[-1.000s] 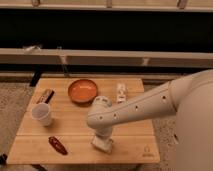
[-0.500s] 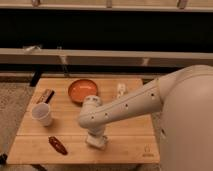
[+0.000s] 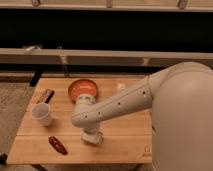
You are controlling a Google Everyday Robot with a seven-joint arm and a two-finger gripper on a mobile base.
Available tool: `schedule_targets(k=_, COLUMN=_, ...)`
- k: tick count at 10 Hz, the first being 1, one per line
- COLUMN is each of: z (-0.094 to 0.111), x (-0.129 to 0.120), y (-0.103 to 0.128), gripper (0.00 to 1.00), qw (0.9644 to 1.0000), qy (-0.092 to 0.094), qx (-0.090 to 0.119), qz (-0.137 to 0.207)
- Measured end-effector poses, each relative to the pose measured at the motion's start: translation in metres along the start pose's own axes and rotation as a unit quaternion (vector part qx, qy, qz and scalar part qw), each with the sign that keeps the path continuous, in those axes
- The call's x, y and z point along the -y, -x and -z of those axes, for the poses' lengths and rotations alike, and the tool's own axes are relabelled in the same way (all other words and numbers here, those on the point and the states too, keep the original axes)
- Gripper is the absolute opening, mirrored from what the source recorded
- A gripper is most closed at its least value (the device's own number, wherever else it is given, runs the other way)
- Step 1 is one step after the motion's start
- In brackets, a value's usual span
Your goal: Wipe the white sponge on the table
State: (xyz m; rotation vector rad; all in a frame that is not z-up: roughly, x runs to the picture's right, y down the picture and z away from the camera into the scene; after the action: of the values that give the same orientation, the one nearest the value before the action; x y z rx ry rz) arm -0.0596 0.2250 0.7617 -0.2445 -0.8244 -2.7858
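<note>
One gripper [image 3: 91,133] rests on one off-white squarish sponge [image 3: 95,140] near the front edge of the light-brown wooden table [image 3: 125,146]; whether it grips cannot be told.

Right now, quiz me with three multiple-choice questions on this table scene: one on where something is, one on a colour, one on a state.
1. Where over the table is the gripper?
A. high above the middle
B. low near the front edge, at the sponge
C. past the left edge

2. What colour is the bowl?
A. blue
B. orange
C. green

3. How is the cup standing?
A. upright
B. on its side
C. upside down

Answers:
1 B, the arm ends down at the sponge by the front edge.
2 B, its inside shows orange.
3 A, its open mouth faces up.
</note>
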Motion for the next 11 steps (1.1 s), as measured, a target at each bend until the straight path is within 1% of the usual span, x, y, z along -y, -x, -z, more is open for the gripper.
schedule_targets(k=3, z=-0.001, x=-0.018, y=-0.005, gripper=0.0, qw=0.9999, qy=0.011, qx=0.003, qz=-0.001)
schedule_targets(k=5, z=-0.003, x=-0.035, y=-0.009, gripper=0.0, qw=0.9998, qy=0.017, qx=0.006, qz=-0.006)
schedule_targets(k=7, z=-0.011, x=-0.06, y=-0.006, gripper=0.0, qw=0.9996, qy=0.018, qx=0.016, qz=-0.018)
schedule_targets(k=8, z=-0.016, x=-0.067, y=-0.003, gripper=0.0, qw=0.9993, qy=0.017, qx=0.022, qz=-0.025)
schedule_targets(k=11, z=-0.029, x=-0.077, y=0.009, gripper=0.0, qw=0.9984, qy=0.015, qx=0.039, qz=-0.039)
